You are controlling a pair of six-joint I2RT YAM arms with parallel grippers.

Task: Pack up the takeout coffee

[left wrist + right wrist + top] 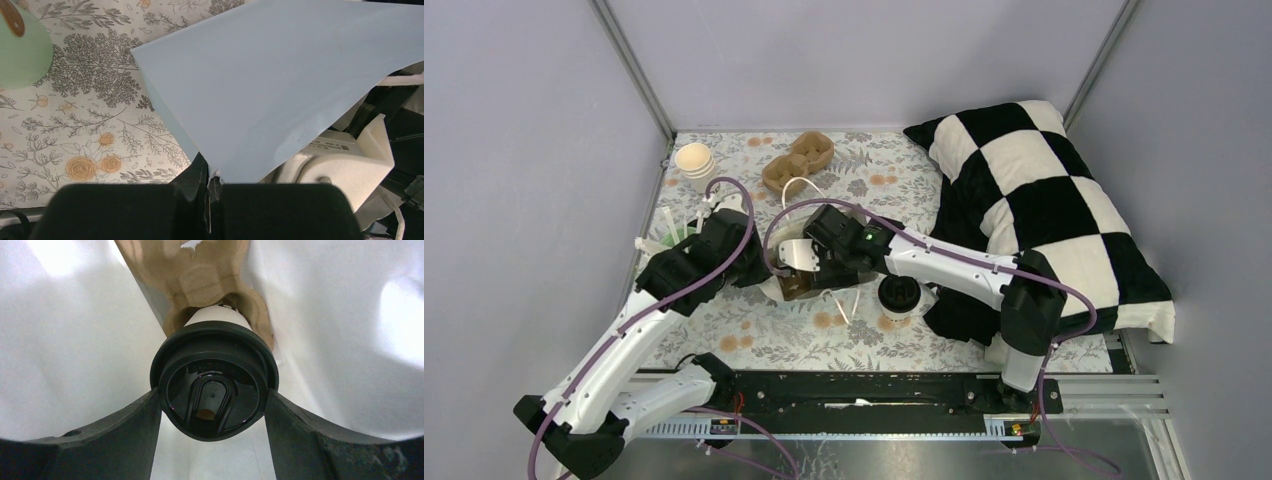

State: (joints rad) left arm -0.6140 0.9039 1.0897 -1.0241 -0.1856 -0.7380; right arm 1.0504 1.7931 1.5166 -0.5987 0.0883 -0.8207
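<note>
The white cup (pixel 213 315) mostly hidden behind its black lid (pixel 215 357).

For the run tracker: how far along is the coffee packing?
Done: brown carrier is inside the blue bag. In hand: left end effector pinches the bag's edge; right end effector holds one lidded cup at a carrier slot. Left: release it, then pack the second lidded cup on the table.
</note>
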